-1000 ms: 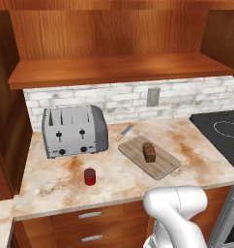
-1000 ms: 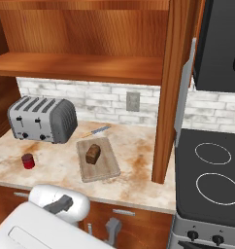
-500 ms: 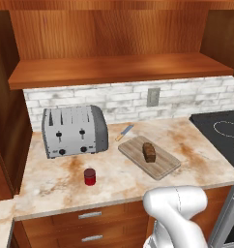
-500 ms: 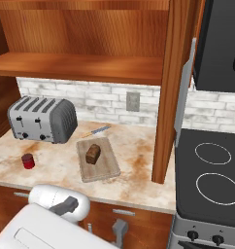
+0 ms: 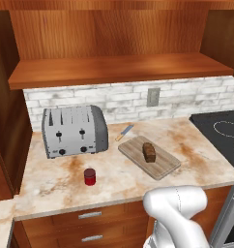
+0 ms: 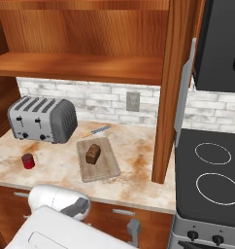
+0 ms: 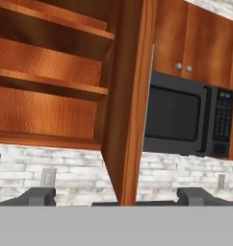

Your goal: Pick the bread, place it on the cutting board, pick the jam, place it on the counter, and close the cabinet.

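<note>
The dark brown bread (image 5: 149, 151) (image 6: 92, 153) lies on the wooden cutting board (image 5: 162, 166) (image 6: 104, 168). The red jam (image 5: 90, 177) (image 6: 27, 161) stands on the marbled counter (image 5: 56, 181) (image 6: 139, 165), left of the board. The cabinet is open: its door (image 6: 169, 87) (image 7: 130, 105) juts out edge-on, with its silver handle (image 6: 185, 92) on the right face, and the shelves (image 7: 46, 81) are bare. My gripper (image 7: 117, 196) is open with nothing between its fingers, and it faces the door's edge.
A silver toaster (image 5: 75, 131) (image 6: 41, 119) stands at the back left of the counter. A knife (image 5: 124, 131) (image 6: 96, 131) lies by the wall behind the board. A black stove (image 6: 211, 170) is on the right, with a microwave (image 7: 186, 117) above it.
The low part of my arm has crept slightly to the right in the right base view. The bread, jam and cabinet door have not moved.
</note>
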Available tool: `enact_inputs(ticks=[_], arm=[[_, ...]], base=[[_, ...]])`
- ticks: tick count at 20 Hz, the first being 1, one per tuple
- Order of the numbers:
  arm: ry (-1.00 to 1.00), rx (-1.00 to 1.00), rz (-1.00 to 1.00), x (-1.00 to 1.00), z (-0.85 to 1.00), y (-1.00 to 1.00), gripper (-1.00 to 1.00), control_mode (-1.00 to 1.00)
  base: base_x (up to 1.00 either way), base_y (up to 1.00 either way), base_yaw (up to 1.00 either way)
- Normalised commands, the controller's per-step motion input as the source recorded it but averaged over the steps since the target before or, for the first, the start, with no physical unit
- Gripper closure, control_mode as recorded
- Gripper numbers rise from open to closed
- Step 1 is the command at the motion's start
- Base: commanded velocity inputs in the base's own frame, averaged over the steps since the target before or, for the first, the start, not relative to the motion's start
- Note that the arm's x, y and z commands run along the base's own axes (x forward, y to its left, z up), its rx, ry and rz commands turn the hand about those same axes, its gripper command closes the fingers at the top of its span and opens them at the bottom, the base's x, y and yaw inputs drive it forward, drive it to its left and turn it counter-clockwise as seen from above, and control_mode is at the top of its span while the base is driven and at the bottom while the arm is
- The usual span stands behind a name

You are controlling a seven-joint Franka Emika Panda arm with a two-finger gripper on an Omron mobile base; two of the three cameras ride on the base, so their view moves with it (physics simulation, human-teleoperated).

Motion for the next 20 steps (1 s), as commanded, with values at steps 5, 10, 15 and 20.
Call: enact_inputs(ticks=[5, 10, 15, 20], arm=[[0.00, 0.00, 0.06, 0.00, 0.00, -0.20, -1.00, -1.00], [0.00, 0.00, 0.06, 0.00, 0.00, -0.18, -1.00, -1.00], [0.00, 0.00, 0.07, 0.00, 0.00, -0.18, -1.00, -1.00], [0.00, 0.00, 0.07, 0.00, 0.00, -0.15, -1.00, -1.00]], base=[[0.00, 0.00, 0.00], [0.00, 0.00, 0.00], [0.00, 0.00, 0.00], [0.00, 0.00, 0.00]])
